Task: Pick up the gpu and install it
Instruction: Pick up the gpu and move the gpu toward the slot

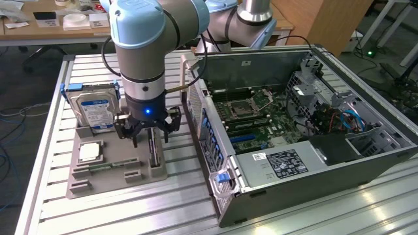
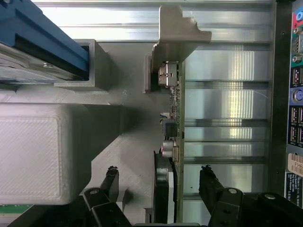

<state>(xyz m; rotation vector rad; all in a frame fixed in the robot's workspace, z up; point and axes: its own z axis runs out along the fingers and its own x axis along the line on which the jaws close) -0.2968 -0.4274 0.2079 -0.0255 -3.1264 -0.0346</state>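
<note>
Exterior view first: how does the arm stand?

Its last links hang straight down over the grey fixture tray (image 1: 107, 188) on the slotted aluminium table (image 1: 130, 210), and a blue light glows on the wrist. The gripper (image 1: 149, 139) sits low over the tray edge nearest the open computer case (image 1: 294, 196).

And the claw?

Spread wide and gripping nothing. In the wrist view the gripper (image 2: 159, 170) straddles the gpu (image 2: 177, 118), and each of the black fingers (image 2: 110, 182) stands clear of it on its own side.

Where is the gpu exactly?

The gpu (image 1: 154, 152) stands on its long edge in a slot along that case-side edge of the tray. Its silver bracket (image 2: 175, 33) is at the end away from the fingers.

Any writing?

The hard drive (image 1: 95, 110), upright in a holder at the tray's far corner on the exterior view's left, has a blue-and-white label. Inside the case, the power supply (image 1: 287, 164) carries a black-and-white one. I cannot read the text on either. The case's port panel (image 2: 296, 71) has a small sticker with red print, also unreadable.
</note>
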